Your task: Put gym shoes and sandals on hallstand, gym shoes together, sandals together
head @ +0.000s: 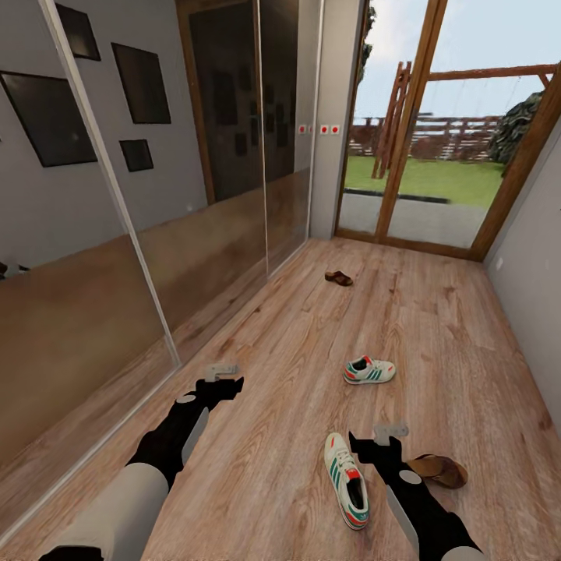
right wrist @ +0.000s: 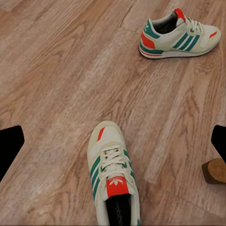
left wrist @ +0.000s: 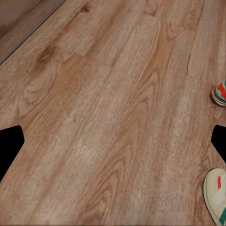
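Observation:
Two gym shoes lie apart on the corridor floor point(head: 273, 436): one point(head: 347, 479) by my right gripper point(head: 360, 446), the other point(head: 369, 370) farther ahead. A brown sandal point(head: 439, 470) rests right of the right arm, and a second sandal point(head: 338, 278) lies far ahead near the glass door. In the right wrist view the near gym shoe point(right wrist: 113, 174) sits on the floor below the open fingers, with the far gym shoe point(right wrist: 181, 35) and a sandal's edge point(right wrist: 215, 170) beside. My left gripper point(head: 232, 385) hangs open over bare planks. The hallstand is out of view.
A mirrored sliding wardrobe point(head: 117, 257) runs along the left wall. A grey wall point(head: 534, 312) closes the right side. A glass door point(head: 421, 156) with a wooden frame ends the corridor. The left wrist view catches a shoe toe point(left wrist: 216, 193) and a heel point(left wrist: 219, 93).

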